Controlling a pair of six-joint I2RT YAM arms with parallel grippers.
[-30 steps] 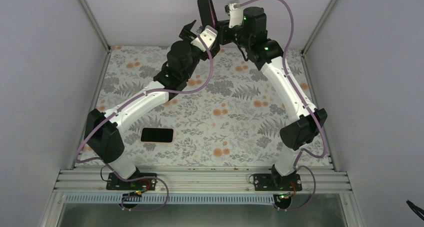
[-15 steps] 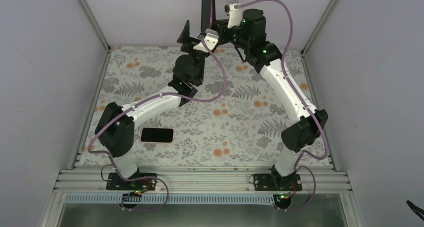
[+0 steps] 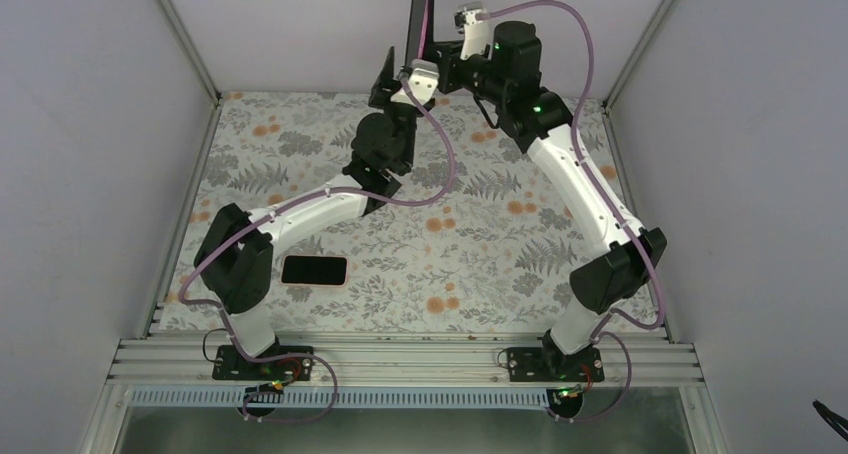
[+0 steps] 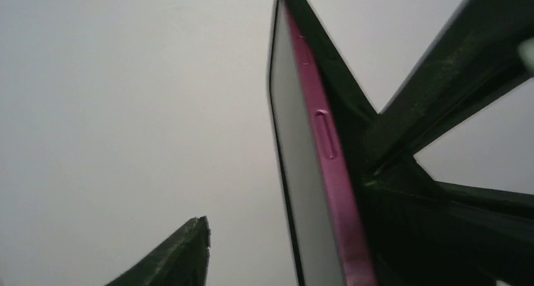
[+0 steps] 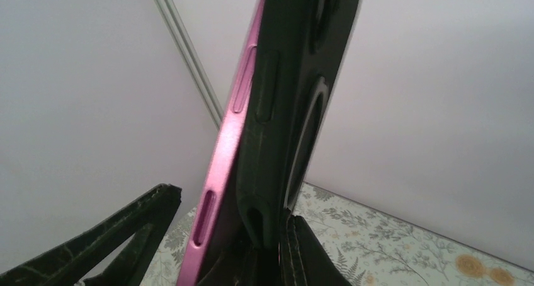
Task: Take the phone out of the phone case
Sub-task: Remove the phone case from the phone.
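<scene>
High at the back, the phone (image 3: pixel 420 19) stands on end in its black phone case (image 3: pixel 413 14). My right gripper (image 3: pixel 437 59) is shut on the case's lower end. In the right wrist view the phone's magenta edge (image 5: pixel 230 135) lies against the black case (image 5: pixel 296 78), and my right gripper (image 5: pixel 283 229) pinches the case at the bottom. My left gripper (image 3: pixel 395 69) reaches up from the left and straddles the phone. In the left wrist view the phone (image 4: pixel 324 172) rests against the right-hand jaw. A gap remains between its screen and the left finger (image 4: pixel 182 254).
A second dark phone (image 3: pixel 313 270) lies flat on the floral tabletop (image 3: pixel 450 234) near the left arm's base. Grey walls close in the back and both sides, and the rail with both arm bases runs along the near edge.
The left gripper has stayed beside the raised phone, and its jaws have narrowed around it. The right arm still holds the phone on end.
</scene>
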